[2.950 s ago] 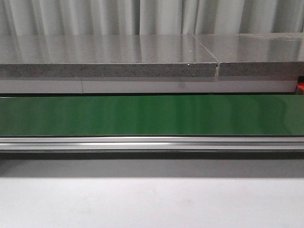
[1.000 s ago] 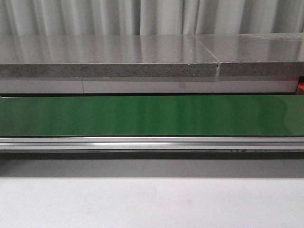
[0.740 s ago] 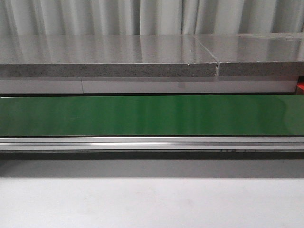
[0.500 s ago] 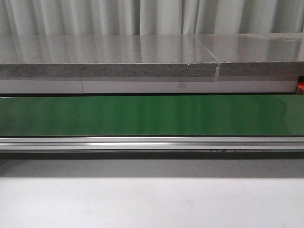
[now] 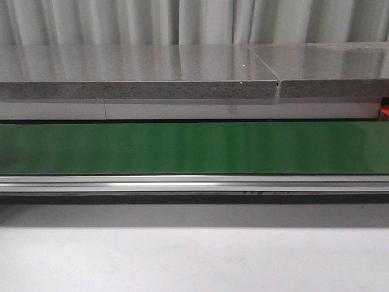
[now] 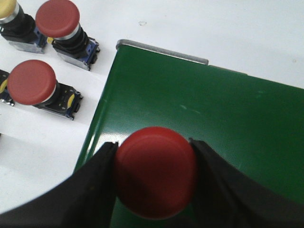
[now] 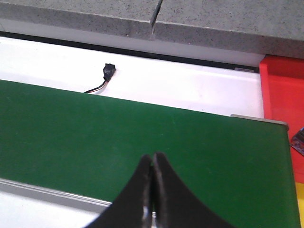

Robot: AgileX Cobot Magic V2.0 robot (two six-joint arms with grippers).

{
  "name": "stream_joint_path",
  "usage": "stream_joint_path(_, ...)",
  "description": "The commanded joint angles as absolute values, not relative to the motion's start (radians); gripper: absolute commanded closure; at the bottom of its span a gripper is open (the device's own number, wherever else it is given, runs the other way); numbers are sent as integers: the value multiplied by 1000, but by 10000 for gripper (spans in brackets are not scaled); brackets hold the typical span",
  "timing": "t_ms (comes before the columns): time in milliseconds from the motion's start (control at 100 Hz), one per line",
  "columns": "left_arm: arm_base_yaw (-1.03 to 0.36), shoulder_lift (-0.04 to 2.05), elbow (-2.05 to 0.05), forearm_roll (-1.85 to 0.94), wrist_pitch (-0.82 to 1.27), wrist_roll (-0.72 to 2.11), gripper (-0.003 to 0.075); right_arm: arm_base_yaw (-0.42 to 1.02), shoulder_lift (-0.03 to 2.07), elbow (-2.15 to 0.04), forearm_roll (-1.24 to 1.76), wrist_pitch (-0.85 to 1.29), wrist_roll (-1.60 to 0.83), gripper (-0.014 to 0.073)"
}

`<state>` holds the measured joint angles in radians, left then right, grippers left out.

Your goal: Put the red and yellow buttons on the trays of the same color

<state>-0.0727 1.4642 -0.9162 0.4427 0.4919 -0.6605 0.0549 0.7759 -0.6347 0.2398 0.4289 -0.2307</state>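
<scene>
In the left wrist view my left gripper point(image 6: 155, 176) is opening around a red button point(image 6: 156, 177), its black fingers at both sides of the round cap, over the end of the green belt point(image 6: 213, 118). Two more red buttons point(image 6: 58, 18) point(image 6: 32, 82) on black bases lie on the white table beside the belt end, and a yellow button point(image 6: 8, 9) shows at the frame corner. In the right wrist view my right gripper point(image 7: 152, 159) is shut and empty above the belt point(image 7: 95, 133). A red tray point(image 7: 282, 95) lies past the belt's end; a strip of yellow tray point(image 7: 299, 204) shows beside it.
The front view shows the green belt point(image 5: 194, 147) running across, an aluminium rail point(image 5: 194, 182) in front, a grey stone shelf point(image 5: 140, 76) behind and a red sliver point(image 5: 385, 111) at the far right. A small black connector with wires point(image 7: 108, 72) lies on the white surface behind the belt.
Small dark marks on the rail below the belt have drifted leftward across the front view frames. Nothing else has visibly changed there.
</scene>
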Motion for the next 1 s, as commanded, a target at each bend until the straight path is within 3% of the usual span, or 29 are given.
stream_joint_path(0,-77,1446,-942,449,472,-663,372,58,766,-662,247,355,-237,660)
stream_joint_path(80,-77,1446,-942,426,472,-647,229,58,766,-662,247,355,-237,660)
stream_joint_path(160,-77,1446,-952,387,467,-596,172,58,766,-662,247,355,-237,660)
stream_joint_path(730,-75,1444,-1264,271,725,-401,172,58,766,-662,247,356,-237,660)
stream_joint_path(990,0,1430,-1280,273,767,-382,172,58,766,-662,247,356,-237,660)
